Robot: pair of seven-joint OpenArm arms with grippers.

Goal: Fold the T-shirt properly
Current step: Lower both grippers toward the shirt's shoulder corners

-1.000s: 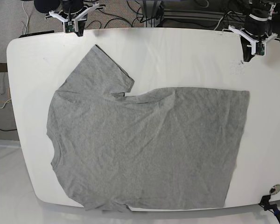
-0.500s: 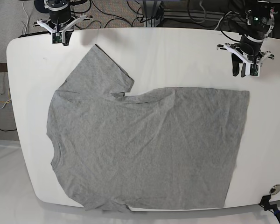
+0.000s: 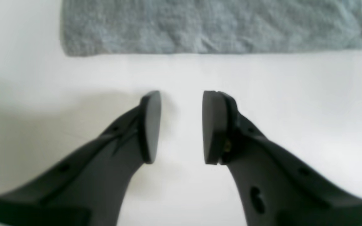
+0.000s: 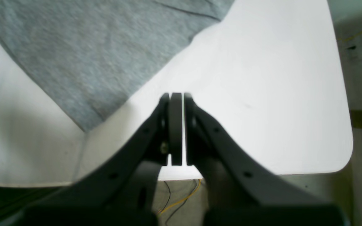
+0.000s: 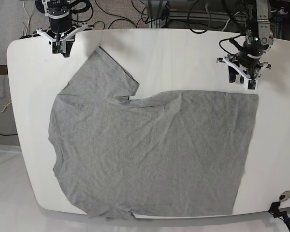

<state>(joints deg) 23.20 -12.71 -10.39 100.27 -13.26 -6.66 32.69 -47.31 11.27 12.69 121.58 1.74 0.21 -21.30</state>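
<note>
The grey T-shirt (image 5: pixel 150 150) lies spread flat and wrinkled on the white table (image 5: pixel 183 53), with one sleeve (image 5: pixel 104 72) pointing to the far left. My left gripper (image 5: pixel 242 81) hovers just behind the shirt's far right corner. In the left wrist view it (image 3: pixel 181 103) is open with nothing between its fingers, and the shirt's edge (image 3: pixel 200 28) lies a short way ahead. My right gripper (image 5: pixel 60 47) is near the table's far left corner, left of the sleeve tip. It (image 4: pixel 177 97) is shut and empty, with the sleeve (image 4: pixel 90 56) ahead on its left.
Cables run over the floor behind the table's far edge. A small round metal part (image 5: pixel 284 196) sits at the front right corner. The table's rounded corner (image 4: pixel 341 157) and its edge lie close under my right gripper.
My left arm has come down and inward to the shirt's far right corner, and its jaws have opened. My right arm has shifted left, still shut.
</note>
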